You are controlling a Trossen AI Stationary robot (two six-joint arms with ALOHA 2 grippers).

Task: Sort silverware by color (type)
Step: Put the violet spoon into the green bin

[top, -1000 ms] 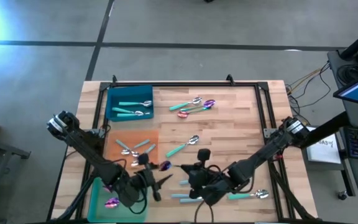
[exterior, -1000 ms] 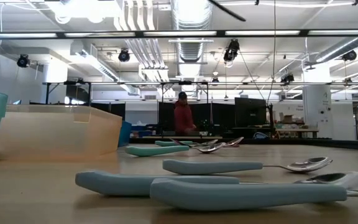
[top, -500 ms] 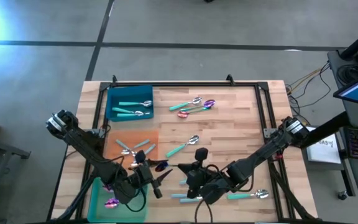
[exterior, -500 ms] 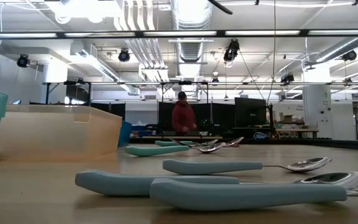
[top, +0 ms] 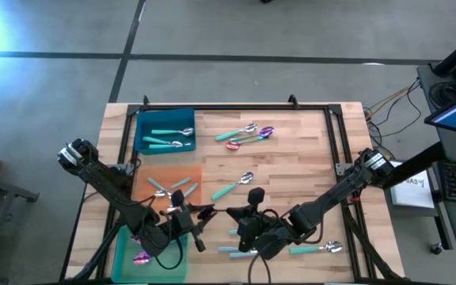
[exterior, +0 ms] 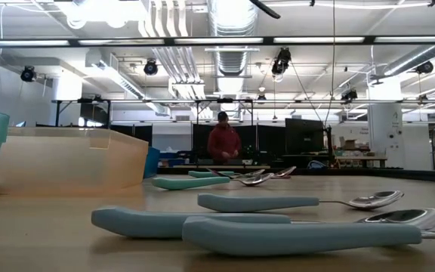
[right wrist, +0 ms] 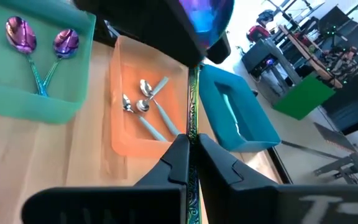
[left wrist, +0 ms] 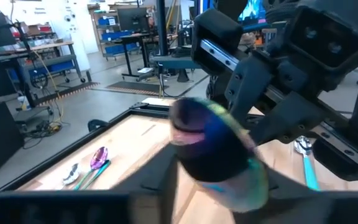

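Evidently a hand-over between the arms is in progress. The right tool (right wrist: 191, 148) is clenched on the thin handle of the iridescent spoon (right wrist: 205, 11), holding it raised above the tabletop (top: 291, 150), just off the corner of the orange tray (top: 143, 174) that faces the right arm.

The left tool (top: 203, 214) sits at the spoon's head end, which fills the left wrist view. Whether its fingers have a hold on the head cannot be told.

Recommended practice:
- The right tool should let go only once the left grip is firm, since the polished bowl looks prone to slip or pivot.
- Carry the spoon level to the green tray (right wrist: 42, 109) beside the orange tray, where two purple spoons (right wrist: 17, 31) lie.
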